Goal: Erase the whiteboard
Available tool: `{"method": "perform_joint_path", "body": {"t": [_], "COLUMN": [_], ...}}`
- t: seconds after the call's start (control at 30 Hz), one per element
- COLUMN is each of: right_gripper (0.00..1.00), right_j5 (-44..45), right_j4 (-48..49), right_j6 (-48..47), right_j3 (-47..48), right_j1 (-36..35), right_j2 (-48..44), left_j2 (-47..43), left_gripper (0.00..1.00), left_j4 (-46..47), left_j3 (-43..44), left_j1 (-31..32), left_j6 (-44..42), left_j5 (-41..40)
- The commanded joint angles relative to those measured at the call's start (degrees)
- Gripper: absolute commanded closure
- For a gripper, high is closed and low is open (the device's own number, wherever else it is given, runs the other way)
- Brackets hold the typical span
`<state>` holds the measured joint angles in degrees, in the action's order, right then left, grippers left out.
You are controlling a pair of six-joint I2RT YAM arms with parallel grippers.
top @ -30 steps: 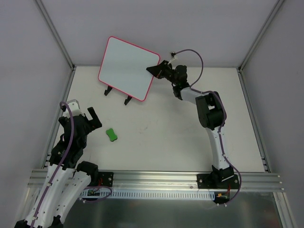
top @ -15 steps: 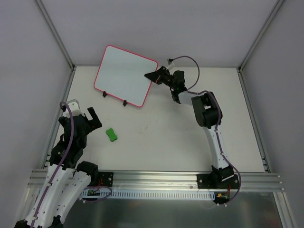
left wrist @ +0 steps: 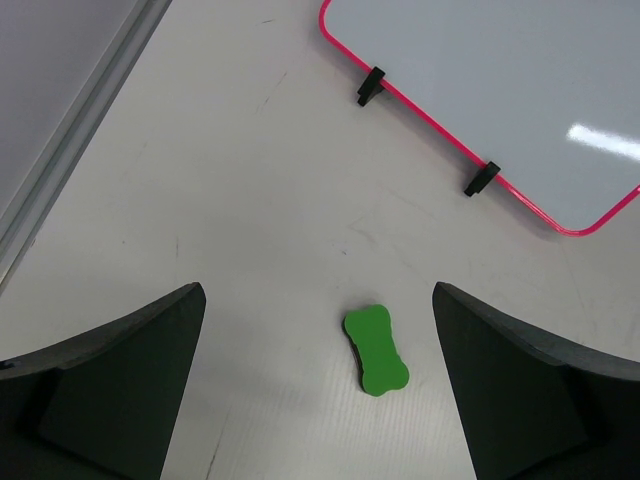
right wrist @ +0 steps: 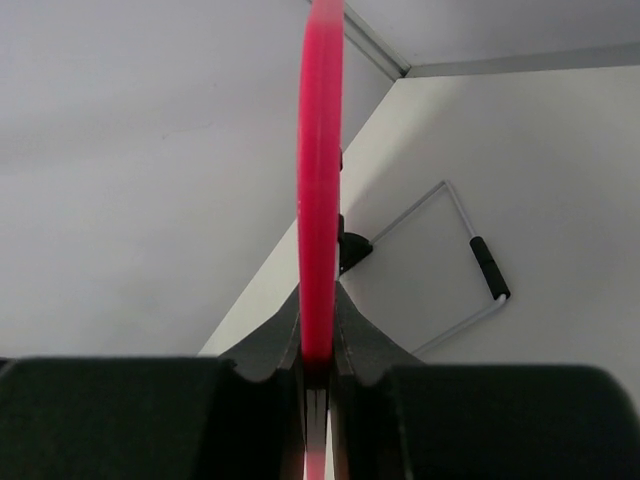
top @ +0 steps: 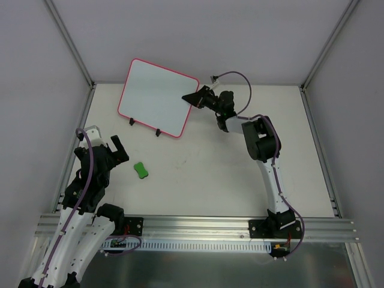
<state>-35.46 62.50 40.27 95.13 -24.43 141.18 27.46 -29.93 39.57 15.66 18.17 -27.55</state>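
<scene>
The whiteboard point(top: 157, 96) is blank white with a pink-red rim and stands tilted at the back of the table. My right gripper point(top: 193, 97) is shut on its right edge. In the right wrist view the rim point(right wrist: 320, 180) runs edge-on between the jaws of that gripper point(right wrist: 318, 350). A green bone-shaped eraser point(top: 141, 171) lies flat on the table. My left gripper point(top: 107, 147) is open and empty, just left of the eraser. In the left wrist view the eraser point(left wrist: 376, 350) lies between the spread fingers of the gripper point(left wrist: 318, 330), with the board point(left wrist: 520, 90) beyond.
Two black feet point(left wrist: 370, 85) clip onto the board's lower edge. A wire stand point(right wrist: 470, 260) with black grips sits behind the board in the right wrist view. Grey walls and metal rails close in the table at the back and sides.
My right gripper has swung the whiteboard a little to the left and toward the front of the table, still gripping its edge. The left arm and the eraser have not moved.
</scene>
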Motion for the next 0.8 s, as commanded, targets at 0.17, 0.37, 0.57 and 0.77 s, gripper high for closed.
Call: {"method": "perform_joint_path", "body": {"t": [0.17, 0.37, 0.57, 0.77], "right_gripper": [0.82, 0.74, 0.54, 0.32], "right_j5": [-6.02, -5.93, -5.76, -5.58], "right_j4": [5.00, 5.18, 5.35, 6.93], "right_j6": [-1.42, -1.86, -3.70, -4.50], "right_j3": [-2.14, -3.46, -6.71, -11.37], "right_j1": [-1.06, -0.80, -0.62, -0.10], "right_j2": [-3.90, -4.60, -6.97, -10.57], "left_j2": [-0.22, -0.13, -0.22, -0.39], "left_gripper": [0.01, 0.01, 0.01, 0.01], "left_j4": [0.49, 0.40, 0.40, 0.40], "left_j3": [-0.37, -0.46, -0.46, -0.46], "left_j1": [-0.28, -0.28, -0.28, -0.28], "left_j6": [-0.86, -0.95, -0.95, -0.95], "left_j5": [0.04, 0.13, 0.04, 0.04]}}
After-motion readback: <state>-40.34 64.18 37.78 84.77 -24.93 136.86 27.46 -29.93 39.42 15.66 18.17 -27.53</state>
